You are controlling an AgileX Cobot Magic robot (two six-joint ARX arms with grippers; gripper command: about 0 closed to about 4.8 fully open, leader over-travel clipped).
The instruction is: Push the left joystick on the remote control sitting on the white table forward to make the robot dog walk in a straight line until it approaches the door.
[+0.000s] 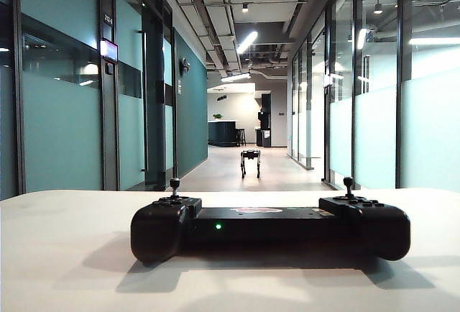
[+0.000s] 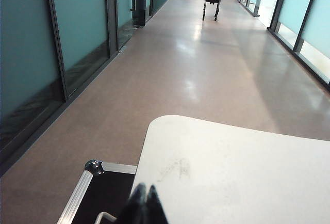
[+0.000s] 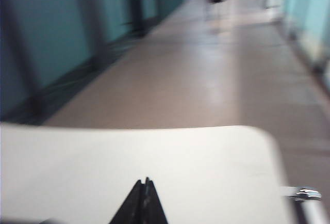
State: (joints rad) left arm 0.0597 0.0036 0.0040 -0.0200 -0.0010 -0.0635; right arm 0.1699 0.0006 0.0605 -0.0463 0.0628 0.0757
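The black remote control [image 1: 269, 227] lies across the white table [image 1: 65, 254] in the exterior view, a green light glowing on its front. Its left joystick [image 1: 174, 185] stands upright on the left end. Neither gripper shows in that view. Far down the corridor stands the robot dog [image 1: 250, 162], also seen in the left wrist view [image 2: 212, 4] and as a blur in the right wrist view [image 3: 217, 0]. My left gripper [image 2: 145, 189] is shut over the table's corner [image 2: 232, 172]. Over the white table [image 3: 77, 167], my right gripper [image 3: 144, 181] is shut and holds nothing.
Teal glass walls [image 1: 61, 111] with dark door frames line both sides of the corridor. A black case with metal edging [image 2: 87, 188] sits beside the table's left end. A counter and stools [image 1: 226, 134] stand at the corridor's far end.
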